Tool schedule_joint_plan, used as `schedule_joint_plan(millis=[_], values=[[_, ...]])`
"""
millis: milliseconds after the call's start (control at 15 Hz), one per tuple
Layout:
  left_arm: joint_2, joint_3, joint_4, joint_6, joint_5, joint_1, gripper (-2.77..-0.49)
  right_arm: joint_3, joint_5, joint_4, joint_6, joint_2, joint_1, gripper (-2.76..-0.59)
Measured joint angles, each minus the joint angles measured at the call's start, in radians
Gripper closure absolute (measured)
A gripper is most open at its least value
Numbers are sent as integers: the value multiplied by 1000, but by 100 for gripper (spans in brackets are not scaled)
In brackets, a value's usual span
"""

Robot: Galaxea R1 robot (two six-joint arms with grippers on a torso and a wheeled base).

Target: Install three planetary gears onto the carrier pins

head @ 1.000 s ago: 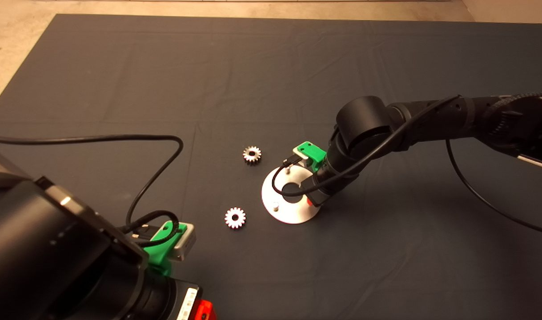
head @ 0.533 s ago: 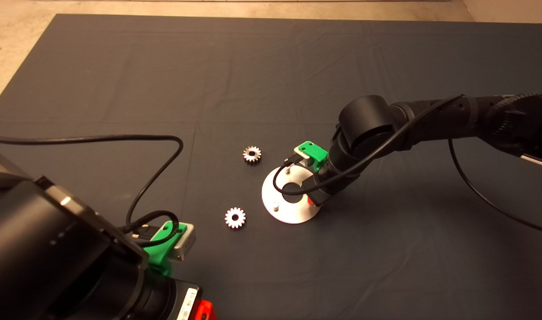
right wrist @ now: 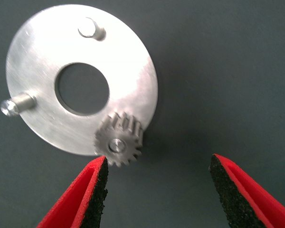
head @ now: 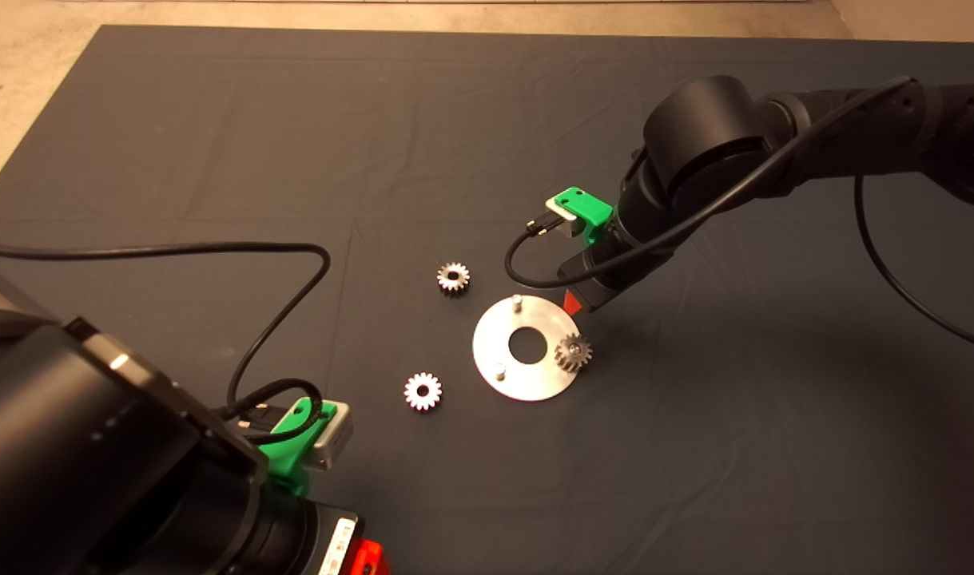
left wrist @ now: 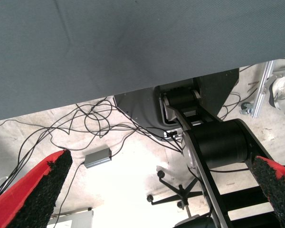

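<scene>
No readable text, brand, number or sign in any view; white label (head: 340, 537) on left arm's wrist, near left of scene, carries dark marks too small to make out; gears, disc, mat bear no markings.

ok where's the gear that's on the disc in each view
Head view: the mounted gear sits on the disc's right edge, below the right gripper.
Right wrist view: the same gear sits on a pin at the disc's rim, just beyond the open red fingers.
Left wrist view: not in it.
Shared landmark: the disc's large central hole.
</scene>
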Motion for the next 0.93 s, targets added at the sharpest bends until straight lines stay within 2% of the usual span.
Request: schedule_joint_plan(millis=[67,267,467,600,667,800,933], values=[[5,0,1,2,1,0,-276,9,0,6,0,-13,7,-158],[19,-12,0,36,0,2,-276,79,-1,16,20,-111,53,-173],[49,-111,1,92,1,8,-276,176,-4,41,62,-207,60,-187],[93,-195,4,118,0,8,-276,259,-3,59,100,-261,67,-189],[121,-228,4,127,0,9,-276,294,-2,69,123,-289,72,-201],[189,-288,4,136,1,13,-276,365,-4,86,162,-350,79,-205],[255,-345,8,143,-3,14,-276,421,-3,111,188,-397,82,-218]])
